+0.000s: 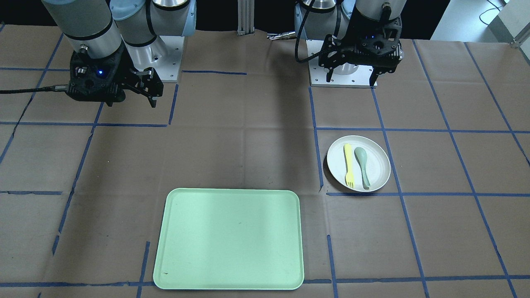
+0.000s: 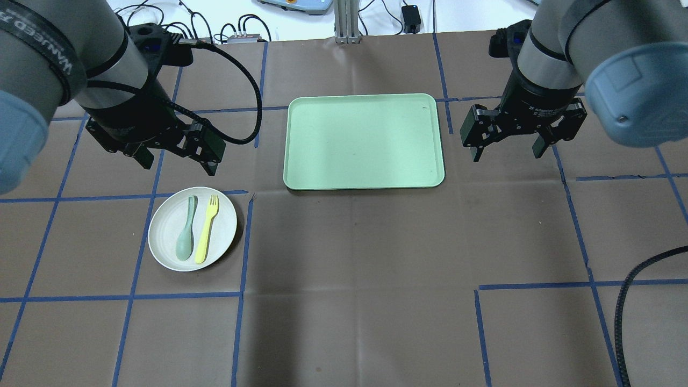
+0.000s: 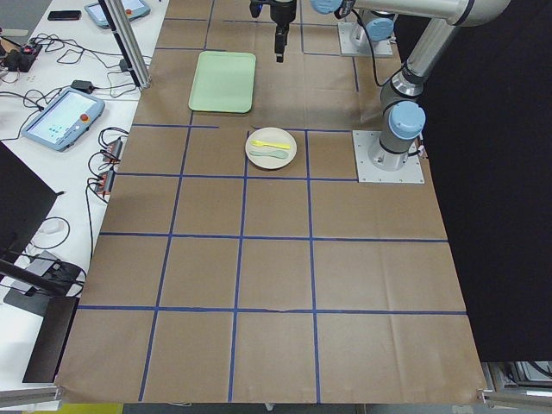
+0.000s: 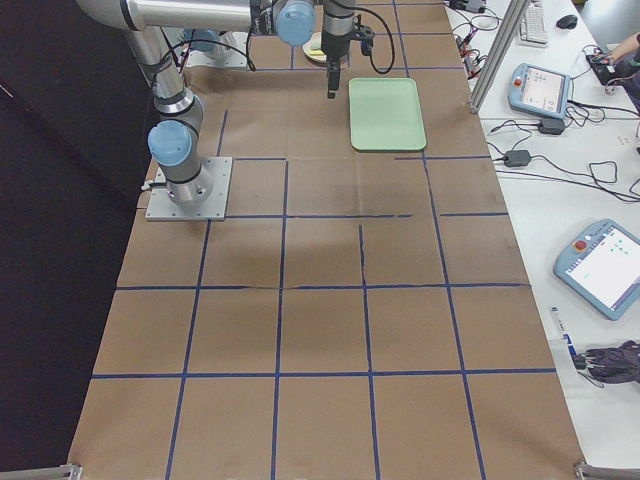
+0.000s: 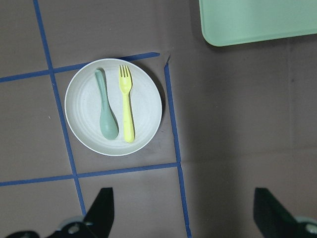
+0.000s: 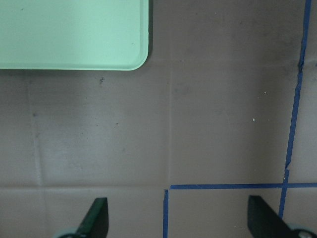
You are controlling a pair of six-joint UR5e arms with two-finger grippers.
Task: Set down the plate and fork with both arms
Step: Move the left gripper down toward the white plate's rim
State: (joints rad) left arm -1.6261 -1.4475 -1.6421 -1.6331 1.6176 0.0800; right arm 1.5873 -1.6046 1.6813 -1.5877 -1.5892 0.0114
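Observation:
The off-white plate sits on the table on my left side, and also shows in the front view. The pale-yellow fork and a grey-green spoon lie side by side on it. My left gripper is open and empty, hovering above the table near the plate. In the left wrist view the plate and fork lie ahead of the open fingers. My right gripper is open and empty, hovering to the right of the tray.
A rectangular mint-green tray lies in the middle far part of the table, with nothing on it. Brown paper with blue tape lines covers the table. A black cable hangs at the near right.

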